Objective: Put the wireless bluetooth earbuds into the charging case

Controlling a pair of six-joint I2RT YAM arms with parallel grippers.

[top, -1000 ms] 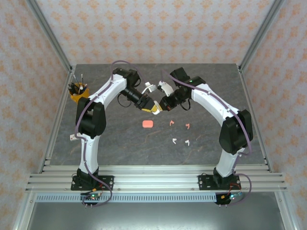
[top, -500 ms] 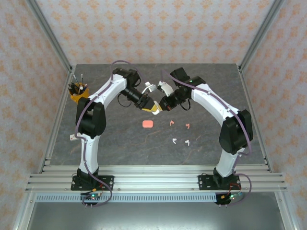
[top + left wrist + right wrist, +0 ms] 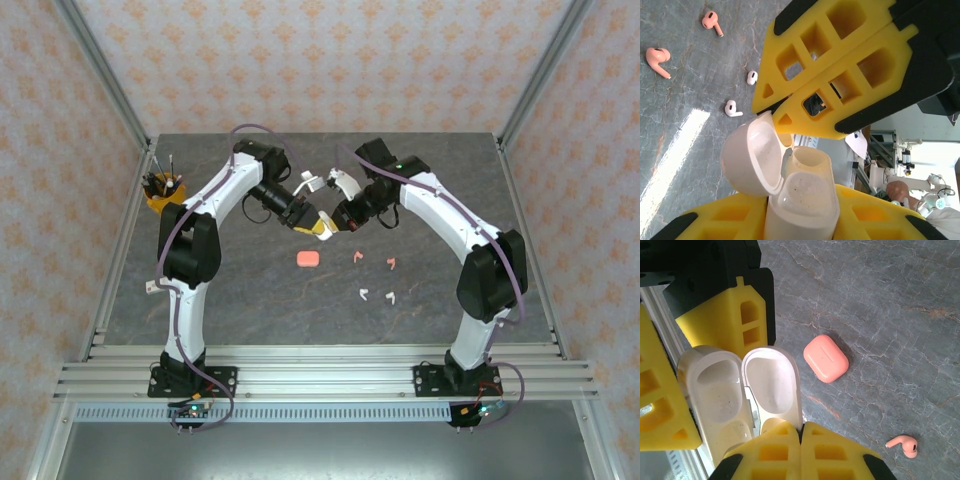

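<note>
Hardly anything is shifting over the last second: both arms are staying met at mid-table, and the left gripper [image 3: 309, 223] is tightening its hold a little.

It is now clamping the body of the white charging case [image 3: 802, 197] between its yellow pads and holding it raised off the table [image 3: 230, 300]. The case's lid [image 3: 751, 156] is standing swung open on its hinge. The right gripper [image 3: 801, 432] is facing it with its two fingers pressed together and nothing between them, its tips resting against the rim of the open lid, seemingly keeping it back. The wells inside the case are looking empty, as far as the wrist views are showing.

Further out, a closed coral-pink case [image 3: 308, 259] is lying flat on the table just in front of the grippers. To its right the four earbuds are sitting loose, all apart from one another. Two are coral-pink [image 3: 356, 257] [image 3: 392, 264] and two are white [image 3: 364, 293] [image 3: 391, 297], the white pair nearer the arm bases.

So the task is only beginning. One case is opened and held. No earbud is picked up or seated yet, and the pink case is waiting unopened. Each bud is tiny, so picking them up is likely calling for a fine pinch.
</note>
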